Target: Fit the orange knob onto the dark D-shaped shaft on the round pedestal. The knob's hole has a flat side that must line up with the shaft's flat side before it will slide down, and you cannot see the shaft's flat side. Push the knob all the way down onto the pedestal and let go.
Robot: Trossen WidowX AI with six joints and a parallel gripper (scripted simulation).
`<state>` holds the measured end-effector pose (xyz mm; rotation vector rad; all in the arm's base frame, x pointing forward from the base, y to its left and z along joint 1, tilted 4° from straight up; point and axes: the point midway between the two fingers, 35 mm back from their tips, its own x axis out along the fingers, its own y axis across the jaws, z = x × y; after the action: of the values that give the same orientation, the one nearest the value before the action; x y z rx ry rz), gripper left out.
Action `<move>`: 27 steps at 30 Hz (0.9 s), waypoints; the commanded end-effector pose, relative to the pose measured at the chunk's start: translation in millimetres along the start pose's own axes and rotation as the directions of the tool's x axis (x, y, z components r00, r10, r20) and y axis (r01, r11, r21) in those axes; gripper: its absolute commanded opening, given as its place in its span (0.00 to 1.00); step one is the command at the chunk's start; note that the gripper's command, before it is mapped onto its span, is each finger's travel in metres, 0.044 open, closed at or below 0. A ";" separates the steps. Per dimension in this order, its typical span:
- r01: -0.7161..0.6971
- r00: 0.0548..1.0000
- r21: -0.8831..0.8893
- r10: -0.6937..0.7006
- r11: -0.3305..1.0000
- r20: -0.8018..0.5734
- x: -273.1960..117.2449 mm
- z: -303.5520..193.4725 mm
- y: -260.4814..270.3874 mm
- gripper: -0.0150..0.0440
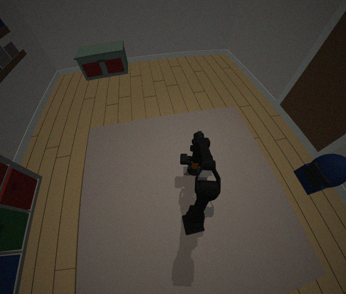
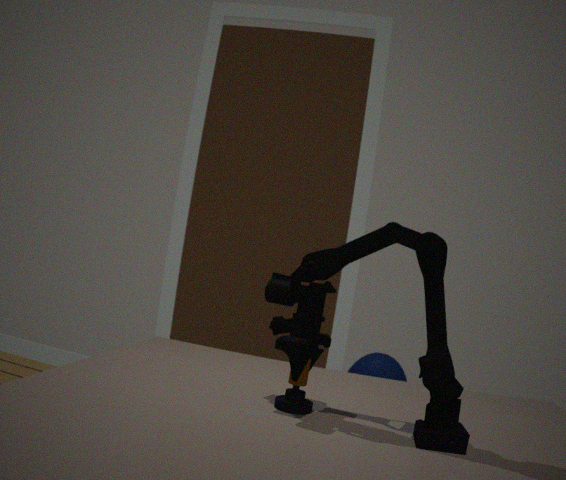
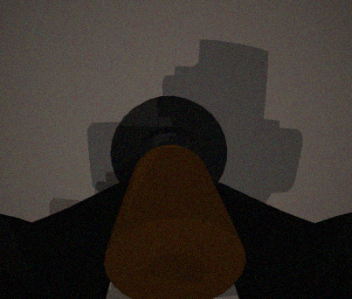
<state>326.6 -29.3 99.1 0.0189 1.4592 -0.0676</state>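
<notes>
Knob, orange [image 1: 194, 165] [image 2: 298, 382] [image 3: 175, 227], was located low and left of the arm base [image 1: 193, 224] [image 2: 441, 440] in the exterior view, upright above the round pedestal [image 1: 193, 171] [image 2: 292, 405] [image 3: 127, 149]. The gripper [image 1: 194, 164] [image 2: 300, 372] [image 3: 171, 191] was closed on the knob, one finger at each side.

Handling, as judged: the part was likely light and rigid, with smooth sides that could slip or twist under load. The correct grip was on opposite sides, square to the axis, lower rim left free. Turning under light downward pressure was advised to find the flat.

The exterior view showed a short length of dark shaft [image 2: 295, 387] below the knob; the wrist view hid it behind the knob. The wrist view showed both fingers flanking the knob at lower centre; the top view largely covered them with the arm. Hole and shaft flat were not visible.
</notes>
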 end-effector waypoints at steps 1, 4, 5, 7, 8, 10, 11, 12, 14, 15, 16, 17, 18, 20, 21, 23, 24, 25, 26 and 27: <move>0.000 1.000 -0.004 0.000 1.000 -0.003 0.1 -0.9 0.1 0.25; 0.000 1.000 -0.004 0.000 1.000 -0.003 0.1 -0.9 0.1 0.25; 0.000 1.000 -0.004 0.000 1.000 -0.003 0.1 -0.9 0.1 0.25; 0.000 1.000 -0.004 0.000 1.000 -0.003 0.1 -0.9 0.1 0.25; 0.000 1.000 -0.004 0.000 1.000 -0.003 0.1 -0.9 0.1 0.25; 0.000 1.000 -0.004 0.000 1.000 -0.003 0.1 -0.9 0.1 0.25; 0.000 1.000 -0.004 0.000 1.000 -0.003 0.1 -0.9 0.1 0.25; 0.000 1.000 -0.004 0.000 1.000 -0.003 0.1 -0.9 0.1 0.25; 0.000 1.000 0.013 0.000 1.000 -0.003 -3.4 -0.9 0.1 0.25; 0.000 1.000 0.015 0.000 1.000 -0.003 -4.6 -0.6 0.1 0.25; 0.000 1.000 0.016 0.000 1.000 -0.003 -5.6 -0.3 0.1 0.25; 0.000 1.000 0.016 0.000 1.000 -0.003 -6.8 -0.3 0.1 0.25; 0.000 1.000 0.016 0.000 1.000 -0.003 -7.2 -0.6 0.2 0.25; 0.001 1.000 0.043 0.000 0.999 -0.003 -7.3 -0.8 0.2 0.25; 0.001 1.000 0.061 0.000 0.998 -0.003 -7.2 -0.6 0.2 0.25; 0.001 1.000 0.069 0.000 0.998 -0.003 -6.3 0.5 0.2 0.25; 0.001 1.000 0.069 0.000 0.998 -0.003 -5.7 1.0 0.1 0.25; 0.001 1.000 0.069 0.000 0.998 -0.003 -5.0 1.7 0.1 0.25; 0.001 1.000 0.069 0.000 0.998 -0.003 -4.3 2.3 0.1 0.25; 0.001 1.000 0.069 0.000 0.998 -0.003 -3.6 2.9 0.1 0.25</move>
<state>326.4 -29.0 104.2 0.0663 1.4623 -0.1097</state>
